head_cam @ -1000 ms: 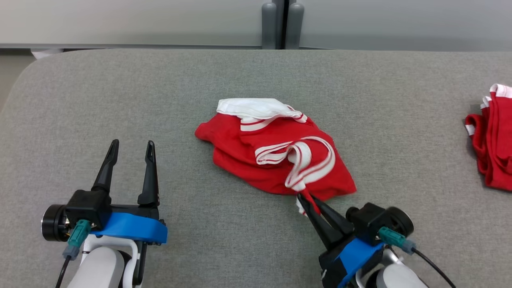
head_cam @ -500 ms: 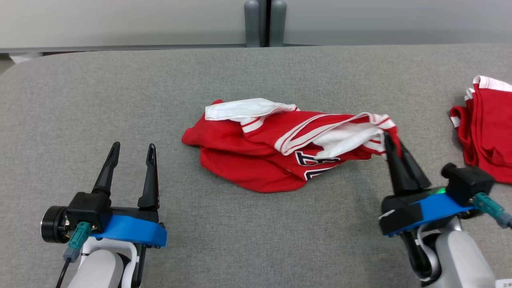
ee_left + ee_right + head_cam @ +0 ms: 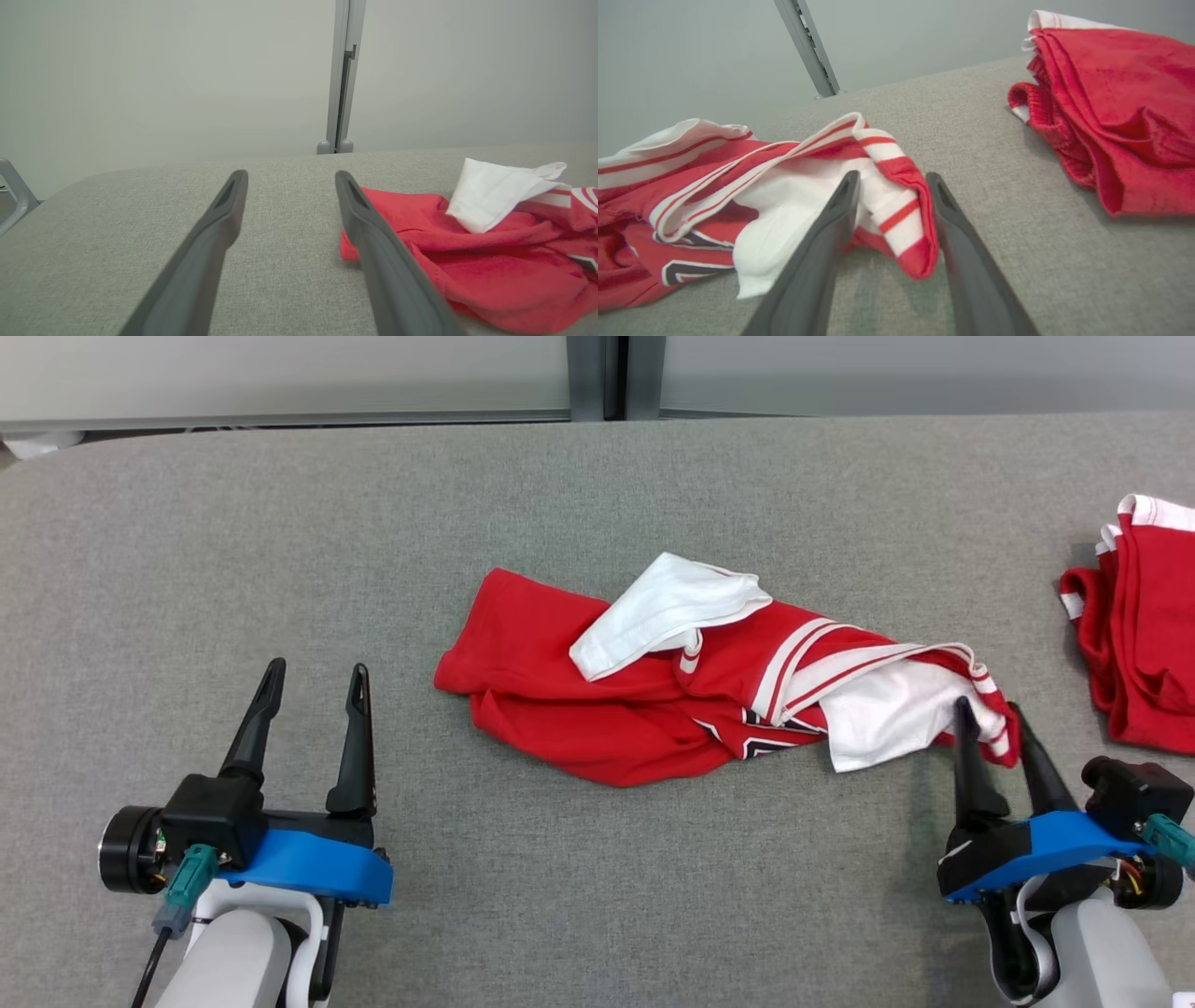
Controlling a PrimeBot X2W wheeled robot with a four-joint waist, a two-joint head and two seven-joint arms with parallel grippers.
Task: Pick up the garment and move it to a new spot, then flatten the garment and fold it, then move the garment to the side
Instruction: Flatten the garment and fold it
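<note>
Red-and-white jersey garment (image 3: 560,728), centre frame: lettering folded, unreadable. Your right hand (image 3: 988,707) straddles its striped cuff (image 3: 896,219), fingers apart; left hand (image 3: 317,667) apart too.

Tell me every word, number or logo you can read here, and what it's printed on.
Nothing here can be read as a whole word or number.
Red jersey: black, white-edged lettering is caught in the folds. Only fragments show, so it is unreadable.
Folded red garment at the right: no writing shows.
</note>
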